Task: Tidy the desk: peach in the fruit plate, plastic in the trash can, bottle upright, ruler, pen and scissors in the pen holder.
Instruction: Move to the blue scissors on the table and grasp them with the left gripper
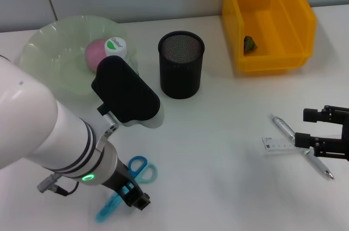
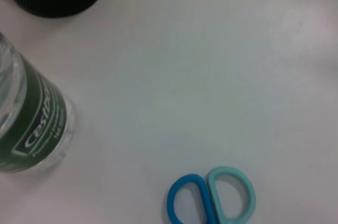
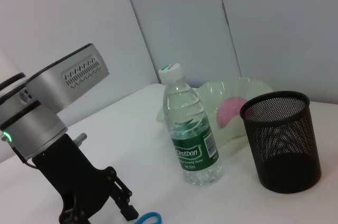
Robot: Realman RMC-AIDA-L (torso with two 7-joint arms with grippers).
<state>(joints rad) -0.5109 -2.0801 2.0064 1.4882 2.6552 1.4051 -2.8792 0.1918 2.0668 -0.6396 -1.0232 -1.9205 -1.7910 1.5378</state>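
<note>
My left gripper (image 1: 133,195) hangs low over the blue scissors (image 1: 143,170) at the front left of the desk; the handles show in the left wrist view (image 2: 211,200). My right gripper (image 1: 313,128) is open and empty at the right edge, high above the clear ruler (image 1: 275,145) and the pen (image 1: 284,128). The bottle (image 3: 190,134) stands upright next to the black mesh pen holder (image 1: 181,67). The pink peach (image 1: 94,54) lies in the green fruit plate (image 1: 54,51). A green scrap of plastic (image 1: 250,44) lies in the yellow bin (image 1: 240,18).
My left arm's black wrist housing (image 1: 125,95) hides most of the bottle in the head view; only the cap (image 1: 115,46) shows. Bare white desk lies between the pen holder and the ruler. A grey wall runs behind the desk.
</note>
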